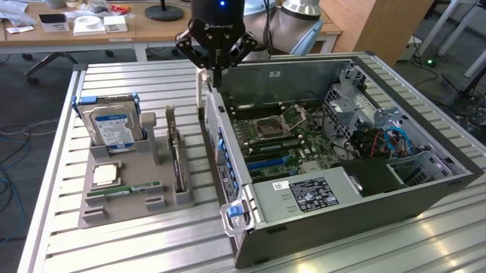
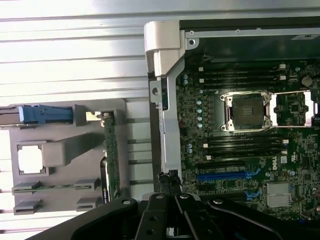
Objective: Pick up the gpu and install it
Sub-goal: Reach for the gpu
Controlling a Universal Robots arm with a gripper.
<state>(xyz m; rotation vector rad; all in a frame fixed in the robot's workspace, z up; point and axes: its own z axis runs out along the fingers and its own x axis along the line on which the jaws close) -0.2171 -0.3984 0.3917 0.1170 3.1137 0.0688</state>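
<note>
The gpu (image 1: 177, 162) is a thin dark card standing on edge in the grey holder (image 1: 122, 213), on the side nearest the computer case. In the wrist view the gpu (image 2: 111, 155) shows edge-on as a narrow green-black strip. My gripper (image 1: 215, 79) hangs above the far end of the case's side wall, beyond and above the card and apart from it. The gripper (image 2: 169, 186) is shut with nothing between its fingers. The open case (image 1: 425, 187) exposes the motherboard (image 2: 240, 150) with a blue expansion slot (image 2: 225, 175).
The holder also carries a hard drive (image 1: 114, 128) with a blue-white label, a processor chip (image 1: 106, 174) and a green memory stick (image 1: 125, 190). A power supply (image 1: 311, 193) fills the case's near corner. Desks with clutter stand behind the slatted aluminium table (image 1: 136, 250).
</note>
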